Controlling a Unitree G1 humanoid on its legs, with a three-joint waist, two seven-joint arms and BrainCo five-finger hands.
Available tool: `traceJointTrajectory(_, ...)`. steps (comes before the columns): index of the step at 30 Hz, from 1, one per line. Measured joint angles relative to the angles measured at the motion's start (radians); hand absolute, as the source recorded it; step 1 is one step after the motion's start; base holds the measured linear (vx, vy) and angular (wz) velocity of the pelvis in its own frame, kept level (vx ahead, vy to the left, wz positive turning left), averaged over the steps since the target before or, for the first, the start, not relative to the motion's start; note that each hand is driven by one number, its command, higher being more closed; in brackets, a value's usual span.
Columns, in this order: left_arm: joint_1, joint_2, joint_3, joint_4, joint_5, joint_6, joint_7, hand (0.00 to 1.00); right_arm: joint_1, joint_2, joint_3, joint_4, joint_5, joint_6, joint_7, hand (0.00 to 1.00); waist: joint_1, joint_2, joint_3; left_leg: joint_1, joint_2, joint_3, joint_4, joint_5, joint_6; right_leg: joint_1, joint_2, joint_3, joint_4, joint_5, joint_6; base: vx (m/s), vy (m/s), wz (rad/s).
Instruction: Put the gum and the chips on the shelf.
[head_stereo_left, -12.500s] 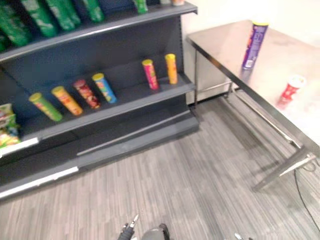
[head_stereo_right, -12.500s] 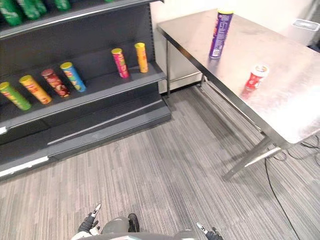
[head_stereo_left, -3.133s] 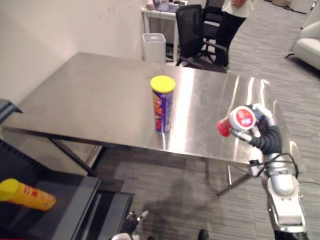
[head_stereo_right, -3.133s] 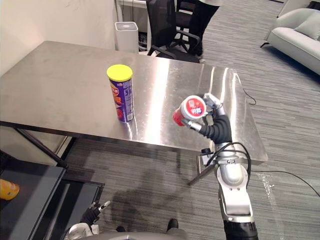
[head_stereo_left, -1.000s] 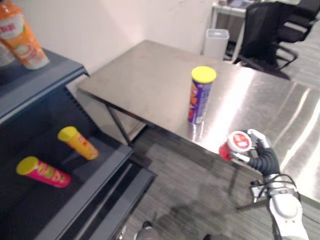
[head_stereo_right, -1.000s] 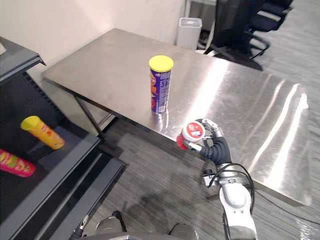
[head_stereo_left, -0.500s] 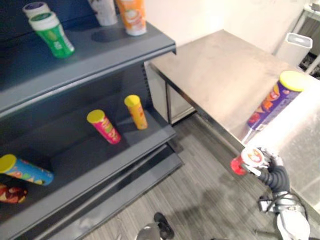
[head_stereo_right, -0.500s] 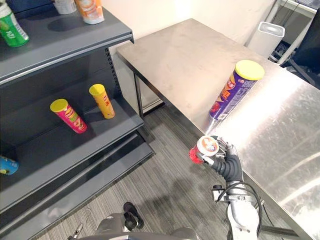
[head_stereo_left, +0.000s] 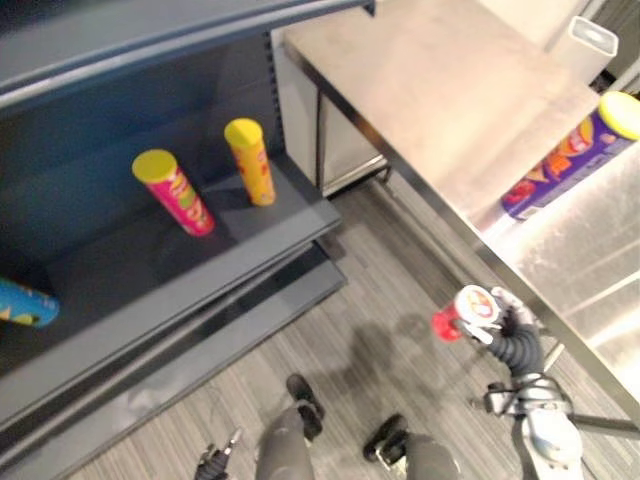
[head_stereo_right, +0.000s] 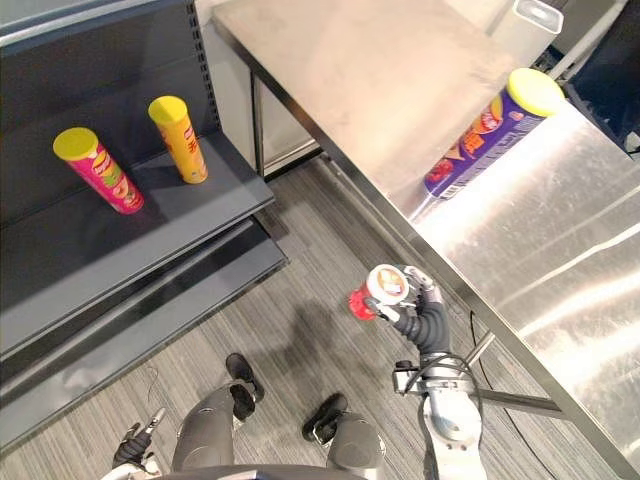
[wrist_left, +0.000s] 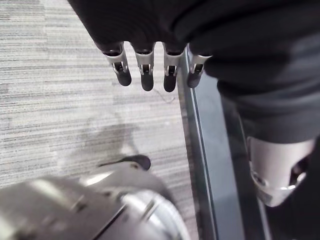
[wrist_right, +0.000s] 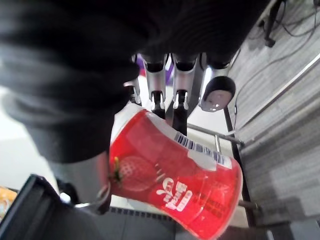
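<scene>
My right hand (head_stereo_right: 424, 313) is shut on the gum, a small red tub (head_stereo_right: 373, 291) with a white lid, and holds it in the air above the carpet just off the table's near edge. In the right wrist view the red tub (wrist_right: 175, 184) lies tilted under the curled fingers (wrist_right: 181, 82). The chips, a tall purple can (head_stereo_left: 566, 157) with a yellow lid, stand on the steel table (head_stereo_left: 440, 95) at the right. My left hand (wrist_left: 150, 47) hangs low over the floor, its fingers straight and empty.
A dark shelf unit (head_stereo_left: 150, 262) stands at the left. Its lower board carries a pink can (head_stereo_left: 174, 192), a yellow can (head_stereo_left: 251, 161) and a blue can (head_stereo_left: 22, 304) at the far left. Grey striped carpet (head_stereo_left: 380, 290) lies between shelf and table.
The camera has swung down and toward the shelf, so the whole picture has shifted. The right hand keeps its hold on the red tub. The purple can stays on the table.
</scene>
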Motion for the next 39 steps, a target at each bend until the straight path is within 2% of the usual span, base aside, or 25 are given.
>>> traceJointTrajectory(1, 0.016, -0.005, 0.031, -0.002, 0.000, 0.001, 0.002, 0.00, -0.027, -0.011, 0.013, 0.006, 0.000, 0.000, 0.000, 1.00, 0.035, 0.020, 0.012, 0.006, 0.043, -0.040, 0.083, -0.013, 0.008, -0.001, 0.025, 0.012, -0.010, 0.017, 0.007, -0.02, 0.052, -0.38)
traceJointTrajectory(2, 0.024, -0.007, 0.042, -0.002, 0.000, 0.001, 0.003, 0.00, -0.044, -0.011, 0.015, 0.011, 0.001, -0.002, -0.001, 1.00, 0.036, 0.027, 0.020, 0.006, 0.032, -0.067, 0.071, -0.043, 0.037, 0.003, 0.037, 0.015, -0.017, 0.035, 0.012, -0.02, 0.075, -0.25)
traceJointTrajectory(4, 0.039, -0.009, 0.071, 0.002, -0.004, -0.003, 0.004, 0.00, -0.063, -0.001, 0.023, 0.043, 0.006, -0.001, -0.002, 1.00, 0.037, 0.022, 0.027, -0.003, 0.011, -0.090, 0.085, -0.057, 0.027, 0.015, 0.028, 0.018, -0.038, 0.082, 0.016, -0.02, 0.132, 0.33)
traceJointTrajectory(7, 0.079, -0.024, 0.098, 0.005, -0.002, -0.004, 0.002, 0.00, -0.071, -0.001, 0.031, 0.065, 0.006, -0.001, 0.000, 1.00, 0.047, 0.039, 0.030, 0.004, 0.005, -0.126, 0.143, -0.108, 0.031, 0.064, 0.013, 0.000, -0.025, 0.086, 0.023, 0.06, 0.114, 0.36)
traceJointTrajectory(8, 0.104, -0.041, 0.098, 0.009, 0.002, -0.001, -0.004, 0.00, -0.067, -0.001, 0.030, 0.076, 0.006, -0.001, 0.000, 1.00, 0.057, 0.050, 0.030, 0.016, -0.004, -0.141, 0.178, -0.145, 0.031, 0.095, -0.011, -0.010, 0.004, 0.076, 0.034, 0.10, 0.174, 0.39)
traceJointTrajectory(9, 0.117, -0.049, 0.097, 0.017, 0.004, 0.002, -0.007, 0.00, -0.057, -0.001, 0.030, 0.076, 0.006, -0.002, 0.000, 1.00, 0.054, 0.060, 0.030, 0.017, -0.017, -0.163, 0.201, -0.172, 0.034, 0.108, -0.038, -0.009, 0.057, 0.063, 0.032, 0.11, 0.180, 0.68)
traceJointTrajectory(10, 0.120, -0.058, 0.094, 0.036, 0.011, 0.005, -0.010, 0.00, -0.038, -0.003, 0.026, 0.072, 0.005, -0.001, 0.000, 1.00, 0.043, 0.081, 0.036, 0.024, -0.036, -0.197, 0.220, -0.193, 0.053, 0.109, -0.082, 0.033, 0.164, 0.065, 0.031, 0.10, 0.222, 1.23)
traceJointTrajectory(11, 0.127, -0.055, 0.061, 0.043, 0.020, 0.010, -0.012, 0.00, -0.002, -0.001, 0.021, 0.072, 0.004, 0.003, 0.001, 1.00, 0.015, 0.099, 0.039, 0.054, -0.075, -0.250, 0.232, -0.213, 0.074, 0.060, -0.141, 0.196, 0.359, 0.096, -0.080, 0.16, 0.252, 1.48)
traceJointTrajectory(12, 0.127, -0.042, 0.032, 0.041, 0.042, 0.013, -0.012, 0.00, 0.029, 0.000, 0.023, 0.072, 0.004, 0.004, 0.002, 1.00, 0.003, 0.109, 0.042, 0.075, -0.099, -0.288, 0.233, -0.224, 0.081, -0.006, -0.139, 0.372, 0.475, 0.129, -0.153, 0.18, 0.244, 1.42)
traceJointTrajectory(13, 0.126, -0.031, 0.014, 0.040, 0.048, 0.014, -0.012, 0.00, 0.043, 0.001, 0.027, 0.072, 0.002, 0.005, 0.006, 1.00, 0.000, 0.116, 0.043, 0.085, -0.113, -0.309, 0.233, -0.228, 0.079, -0.039, -0.117, 0.488, 0.522, 0.112, -0.146, 0.18, 0.149, 1.11)
traceJointTrajectory(14, 0.122, -0.020, -0.002, 0.036, 0.059, 0.014, -0.012, 0.00, 0.059, 0.002, 0.031, 0.070, -0.003, 0.005, 0.013, 1.00, -0.008, 0.117, 0.042, 0.099, -0.128, -0.341, 0.231, -0.234, 0.077, -0.068, -0.070, 0.617, 0.542, 0.075, -0.097, 0.20, 0.125, 1.15)
traceJointTrajectory(15, 0.112, -0.007, -0.034, 0.028, 0.079, 0.012, -0.012, 0.00, 0.071, 0.013, 0.029, 0.056, -0.003, 0.006, 0.016, 1.00, -0.015, 0.117, 0.041, 0.110, -0.158, -0.389, 0.226, -0.237, 0.079, -0.111, 0.004, 0.751, 0.473, 0.012, -0.059, 0.19, 0.120, 1.14)
traceJointTrajectory(17, 0.096, 0.002, -0.064, 0.024, 0.080, 0.011, -0.012, 0.00, 0.077, 0.040, 0.027, 0.021, -0.003, 0.008, 0.017, 1.00, -0.039, 0.111, 0.037, 0.110, -0.195, -0.435, 0.207, -0.229, 0.089, -0.152, 0.082, 0.883, 0.347, -0.022, -0.040, 0.20, 0.092, 0.99)
traceJointTrajectory(18, 0.079, 0.000, -0.091, 0.025, 0.082, 0.010, -0.012, 0.00, 0.099, 0.047, 0.026, -0.030, -0.002, 0.011, 0.020, 1.00, -0.057, 0.105, 0.035, 0.124, -0.227, -0.461, 0.186, -0.226, 0.085, -0.165, 0.130, 0.995, 0.257, -0.029, -0.007, 0.25, 0.029, 1.22)
traceJointTrajectory(19, 0.070, -0.006, -0.107, 0.024, 0.087, 0.006, -0.020, 0.00, 0.126, 0.043, 0.024, -0.071, 0.000, 0.012, 0.022, 1.00, -0.063, 0.092, 0.030, 0.162, -0.264, -0.490, 0.174, -0.222, 0.090, -0.170, 0.141, 1.034, 0.241, -0.023, 0.008, 0.19, 0.001, 1.21)
traceJointTrajectory(21, 0.066, -0.006, -0.121, 0.018, 0.088, 0.002, -0.030, 0.00, 0.157, 0.037, 0.015, -0.094, 0.001, 0.015, 0.023, 1.00, -0.065, 0.077, 0.022, 0.231, -0.297, -0.494, 0.162, -0.220, 0.093, -0.152, 0.137, 1.025, 0.274, -0.025, 0.063, 0.29, -0.059, 1.16)
traceJointTrajectory(23, 0.065, -0.006, -0.121, -0.003, 0.088, 0.000, -0.026, 0.00, 0.172, 0.036, -0.009, -0.117, 0.009, 0.024, 0.036, 1.00, -0.068, 0.066, -0.002, 0.278, -0.309, -0.524, 0.125, -0.219, 0.093, -0.133, 0.138, 0.988, 0.263, -0.023, 0.062, 0.34, -0.101, 1.12)
traceJointTrajectory(25, 0.068, -0.007, -0.120, -0.012, 0.087, 0.000, -0.022, 0.00, 0.172, 0.030, -0.049, -0.153, 0.019, 0.024, 0.044, 1.00, -0.069, 0.049, -0.046, 0.291, -0.308, -0.550, 0.085, -0.219, 0.090, -0.130, 0.141, 0.962, 0.186, -0.001, 0.058, 0.30, -0.157, 0.69)
traceJointTrajectory(27, 0.077, -0.027, -0.118, -0.002, 0.085, 0.001, -0.019, 0.00, 0.113, 0.028, -0.136, -0.166, 0.030, 0.022, 0.044, 1.00, -0.073, 0.044, -0.107, 0.292, -0.275, -0.571, 0.035, -0.195, 0.029, -0.089, 0.168, 0.940, 0.054, 0.043, 0.059, 0.26, -0.187, 0.18)
traceJointTrajectory(28, 0.080, -0.028, -0.114, -0.002, 0.085, 0.001, -0.021, 0.00, 0.096, 0.028, -0.153, -0.167, 0.041, 0.020, 0.042, 1.00, -0.074, 0.043, -0.120, 0.294, -0.265, -0.570, 0.020, -0.187, 0.015, -0.075, 0.178, 0.937, 0.022, 0.058, 0.051, 0.16, -0.123, -0.13)
traceJointTrajectory(31, 0.078, -0.044, -0.096, -0.004, 0.085, 0.001, -0.021, 0.00, 0.056, 0.028, -0.242, -0.173, 0.047, 0.011, 0.041, 1.00, -0.086, 0.059, -0.166, 0.345, -0.219, -0.569, -0.063, -0.165, -0.025, -0.011, 0.217, 0.913, -0.086, 0.089, 0.024, 0.19, -0.151, -0.09)
traceJointTrajectory(32, 0.078, -0.046, -0.096, -0.005, 0.085, 0.000, -0.021, 0.00, 0.056, 0.028, -0.251, -0.173, 0.047, 0.011, 0.041, 1.00, -0.087, 0.060, -0.170, 0.350, -0.217, -0.569, -0.070, -0.164, -0.027, -0.007, 0.219, 0.912, -0.090, 0.089, 0.024, 0.17, -0.114, -0.09)
traceJointTrajectory(35, 0.072, -0.085, -0.048, -0.003, 0.086, 0.000, -0.025, 0.00, 0.028, 0.013, -0.390, -0.212, 0.037, 0.011, 0.033, 1.00, -0.088, 0.087, -0.197, 0.382, -0.205, -0.570, -0.118, -0.158, -0.037, 0.010, 0.232, 0.900, -0.105, 0.089, 0.024, 0.14, -0.058, 0.02)
traceJointTrajectory(37, 0.071, -0.103, -0.013, 0.005, 0.089, 0.001, -0.026, 0.00, 0.007, -0.026, -0.572, -0.247, 0.003, 0.027, 0.031, 1.00, -0.088, 0.103, -0.212, 0.388, -0.207, -0.570, -0.134, -0.155, -0.040, 0.010, 0.230, 0.892, -0.104, 0.090, 0.024, 0.09, 0.006, 0.06)
traceJointTrajectory(39, 0.078, -0.102, 0.019, 0.006, 0.106, 0.002, -0.027, 0.00, -0.011, -0.067, -0.691, -0.248, -0.005, 0.046, 0.015, 1.00, -0.090, 0.106, -0.213, 0.393, -0.211, -0.570, -0.142, -0.155, -0.040, 0.009, 0.228, 0.892, -0.104, 0.090, 0.024, 0.08, 0.033, -0.04)
